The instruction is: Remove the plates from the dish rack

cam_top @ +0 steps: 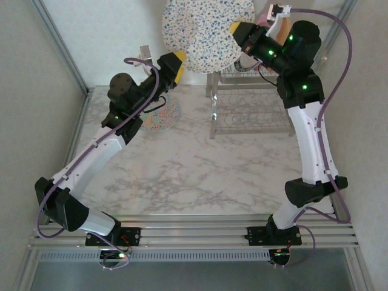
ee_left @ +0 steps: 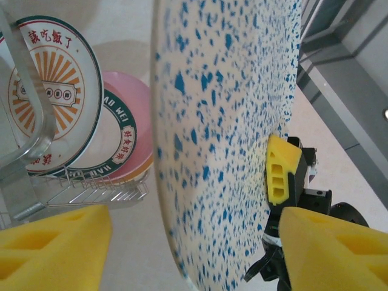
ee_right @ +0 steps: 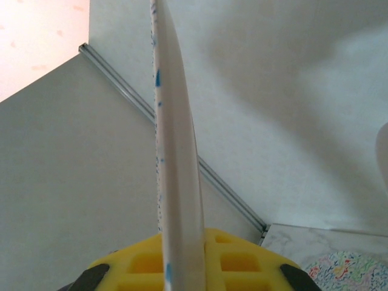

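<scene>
Nearest us, the marble table (cam_top: 182, 170) is carrying a squiggle plate (cam_top: 162, 115), lying flat beneath our left arm. Further back on the right, the rack (cam_top: 248, 115) is standing on the table, and in it we are seeing an orange-centred plate (ee_left: 51, 91), a teal-rimmed plate (ee_left: 118, 142) and a pink plate (ee_left: 142, 115) leaning upright, one behind another. Farther off, our right gripper (cam_top: 239, 30) is pinching the rim of the speckled plate (cam_top: 203, 30), holding it on edge in the air. Our left gripper (cam_top: 176, 65) is straddling that plate's opposite rim, its jaws standing apart with a gap on each side.
</scene>
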You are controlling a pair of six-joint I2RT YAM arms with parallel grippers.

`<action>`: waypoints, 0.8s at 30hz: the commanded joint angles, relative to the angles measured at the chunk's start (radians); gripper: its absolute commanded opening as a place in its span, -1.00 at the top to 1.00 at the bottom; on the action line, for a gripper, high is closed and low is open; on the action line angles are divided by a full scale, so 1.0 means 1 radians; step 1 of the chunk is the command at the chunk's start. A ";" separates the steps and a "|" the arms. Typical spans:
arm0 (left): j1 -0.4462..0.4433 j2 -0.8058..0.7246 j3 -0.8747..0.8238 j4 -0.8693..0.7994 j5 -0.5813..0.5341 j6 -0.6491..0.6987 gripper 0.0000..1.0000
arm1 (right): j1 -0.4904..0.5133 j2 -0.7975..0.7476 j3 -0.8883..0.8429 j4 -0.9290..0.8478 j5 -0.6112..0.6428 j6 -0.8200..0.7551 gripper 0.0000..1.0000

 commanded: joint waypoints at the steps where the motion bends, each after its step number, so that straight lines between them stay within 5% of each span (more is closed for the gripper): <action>1: 0.005 0.012 0.024 0.043 0.024 -0.018 -0.32 | 0.013 0.003 0.027 0.053 -0.030 0.022 1.00; 10: 0.007 0.027 0.027 0.040 0.022 -0.026 0.05 | 0.039 0.020 0.026 0.016 -0.040 0.015 1.00; 19: 0.007 0.033 0.030 0.030 0.028 -0.043 1.00 | 0.043 0.021 0.020 -0.004 -0.036 -0.005 1.00; 24: 0.011 0.032 0.028 0.050 0.034 -0.061 1.00 | 0.048 0.013 0.023 -0.025 -0.023 -0.038 0.90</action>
